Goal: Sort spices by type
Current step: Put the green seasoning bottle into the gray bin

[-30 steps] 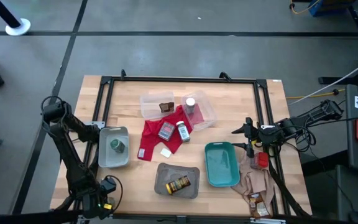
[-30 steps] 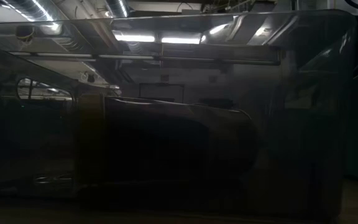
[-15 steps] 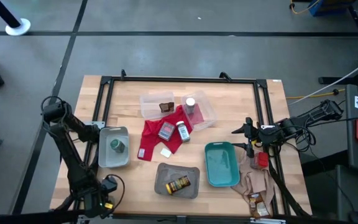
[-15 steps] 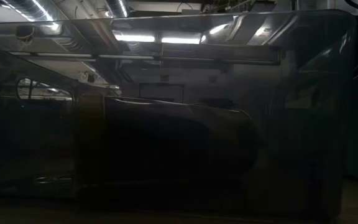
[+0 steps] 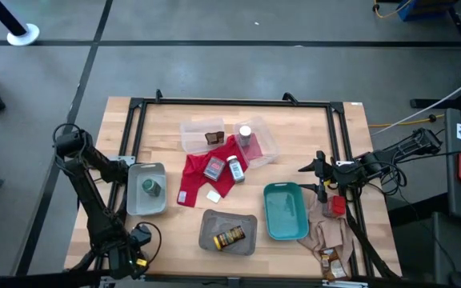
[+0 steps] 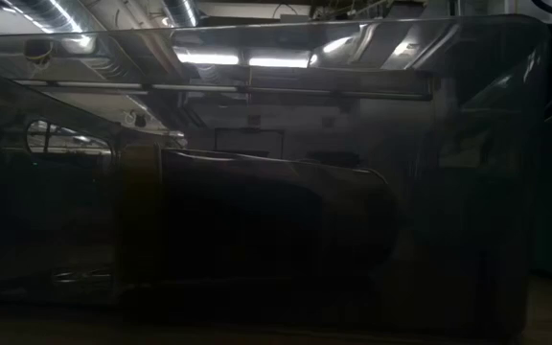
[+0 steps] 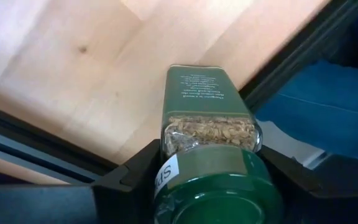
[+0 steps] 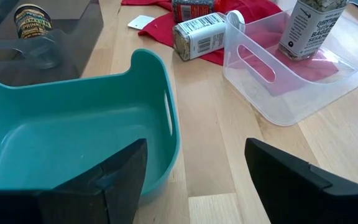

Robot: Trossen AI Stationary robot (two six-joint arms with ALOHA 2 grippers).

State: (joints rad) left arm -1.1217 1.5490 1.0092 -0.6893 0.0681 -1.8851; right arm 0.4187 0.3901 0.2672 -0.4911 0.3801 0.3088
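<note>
Our left gripper (image 7: 211, 180) is sitting at the table's near left corner, jaws clamped on a green-lidded jar (image 7: 211, 134) of seeds. The jar is lying lengthwise between the jaws with its lid toward the wrist, and bare wood is showing ahead of its base. A black frame rail (image 7: 39, 158) is running just beside the jaws, so there is little side room. The jar's label print is too small to read; a white sticker by the lid is showing letters like "SPI".

Our right gripper (image 8: 191, 163) is hanging with jaws wide apart over the near rim of the teal tray (image 8: 160, 99), whose hollow is lying to the left of the jaws. Beyond it, past a strip of bare wood, the clear tray (image 8: 260, 93) is holding an upright white-capped bottle (image 8: 306, 25). Another bottle (image 8: 197, 34) is lying on the red cloth (image 8: 260, 9), barcode up. A yellow-labelled jar (image 8: 31, 18) is lying in the grey tray (image 8: 73, 37); its writing is unreadable.

From above, a second green-lidded jar (image 5: 150, 187) is resting in the left grey tray (image 5: 134, 200).

Our left jaws have closed on the jar since a second ago; our right arm is staying put.
</note>
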